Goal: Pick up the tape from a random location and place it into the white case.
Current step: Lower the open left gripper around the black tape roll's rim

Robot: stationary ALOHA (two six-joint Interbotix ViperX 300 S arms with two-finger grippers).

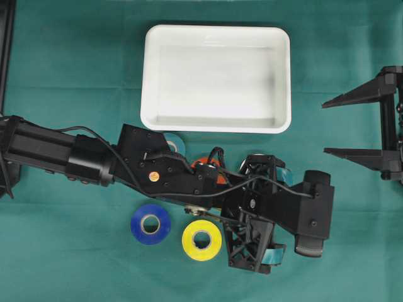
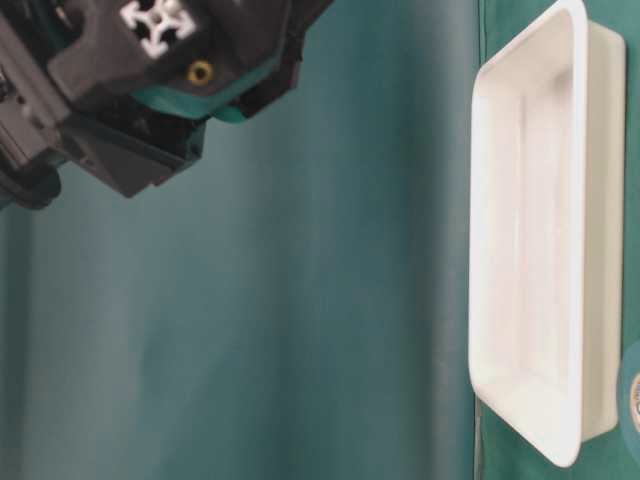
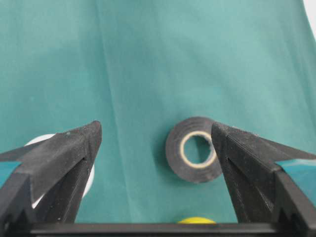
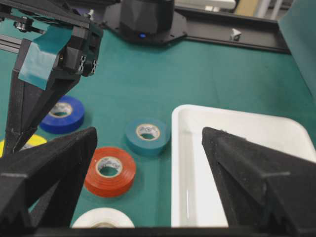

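over the black tape (image 3: pixel 193 149), left claw (image 3: pixel 156 136) gapes released; right claw (image 1: pixel 327 126) released too.

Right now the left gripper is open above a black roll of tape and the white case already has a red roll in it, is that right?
Not quite. The white case holds nothing, as the overhead view shows. The red roll lies on the green cloth outside the case, seen in the right wrist view. The left gripper is indeed open above the black roll.

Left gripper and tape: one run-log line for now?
left gripper: open, nothing held | black tape: on cloth well below its fingers | white case: empty | right gripper: open
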